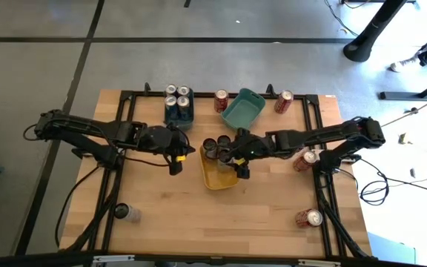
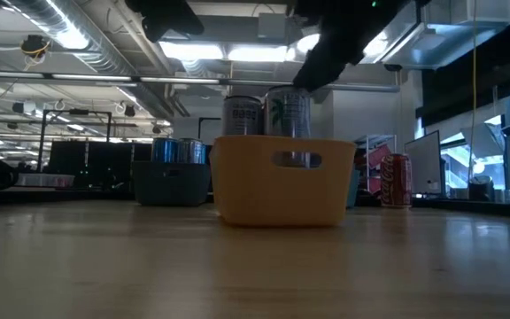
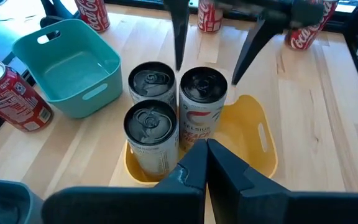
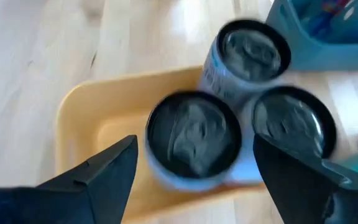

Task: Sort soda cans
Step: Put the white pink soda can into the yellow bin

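Three dark-topped soda cans point(image 1: 217, 148) stand upright in the far end of a yellow bin point(image 1: 219, 178) at mid table. My right gripper point(image 4: 194, 142) hangs open just above them. Its fingers point(image 3: 179, 37) stand on either side of the can point(image 3: 204, 87) nearest the bin's middle, without touching it. My left gripper point(image 1: 178, 162) is shut and empty, held above the table left of the yellow bin. Blue cans point(image 1: 178, 96) stand in a dark teal bin at the far side.
An empty light teal bin point(image 1: 243, 109) stands just beyond the yellow one. Red cans sit at the far edge point(image 1: 221, 100) point(image 1: 284, 101) and on the right point(image 1: 306, 159) point(image 1: 310, 217). One can point(image 1: 124, 213) stands near the front left. Bare wood lies in front.
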Tool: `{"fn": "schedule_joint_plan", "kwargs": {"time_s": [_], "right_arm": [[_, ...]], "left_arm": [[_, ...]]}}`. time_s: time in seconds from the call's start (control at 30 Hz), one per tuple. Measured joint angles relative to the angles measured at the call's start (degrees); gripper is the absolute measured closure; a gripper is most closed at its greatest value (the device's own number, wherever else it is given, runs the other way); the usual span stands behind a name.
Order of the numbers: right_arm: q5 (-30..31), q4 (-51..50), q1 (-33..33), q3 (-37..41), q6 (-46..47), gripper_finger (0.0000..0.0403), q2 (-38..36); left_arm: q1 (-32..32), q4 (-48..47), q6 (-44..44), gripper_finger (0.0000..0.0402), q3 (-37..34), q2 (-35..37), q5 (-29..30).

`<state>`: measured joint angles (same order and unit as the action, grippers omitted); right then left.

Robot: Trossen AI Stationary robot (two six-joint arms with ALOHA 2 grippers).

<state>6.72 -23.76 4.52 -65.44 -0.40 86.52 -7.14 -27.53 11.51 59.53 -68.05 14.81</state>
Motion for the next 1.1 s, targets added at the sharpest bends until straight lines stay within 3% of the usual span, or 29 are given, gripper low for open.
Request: {"fn": "schedule_joint_plan", "kwargs": {"time_s": [0.17, 0.27, 0.57, 0.63, 0.73, 0.9, 1.1], "right_arm": [[-1.1, -15.1, 1.2, -4.5, 1.7, 0.0084, -1.7], [1.1, -17.8, 3.5, -5.0, 3.2, 0.0084, -3.6], [12.7, -19.5, 10.0, -4.0, 6.2, 0.0084, -4.6], [14.5, -19.2, 10.3, -2.5, 7.4, 0.0084, -4.6], [14.8, -19.0, 10.2, 0.8, 9.3, 0.0084, -4.6], [16.4, -16.7, 10.2, 6.2, 12.0, 0.0084, -4.6], [16.3, -16.7, 10.2, 8.8, 13.2, 0.0084, -4.6]], "left_arm": [[0.1, 5.3, -3.2, 0.0397, 0.0, 0.0, 0.0], [0.1, 9.8, -6.8, 0.0367, 0.0, 0.0, -0.9], [2.2, 16.3, -13.3, 0.0176, 0.4, 0.0, -2.6], [1.6, 13.3, -12.6, 0.0136, 2.0, 0.0, -3.1], [-1.2, 1.2, -11.5, 0.0093, 7.0, 0.0, -4.4], [-7.7, -19.1, 3.4, 0.0074, 13.2, 0.0, -3.5], [-17.2, -33.0, 29.5, 0.0081, 14.1, 0.0, -7.4]]}}
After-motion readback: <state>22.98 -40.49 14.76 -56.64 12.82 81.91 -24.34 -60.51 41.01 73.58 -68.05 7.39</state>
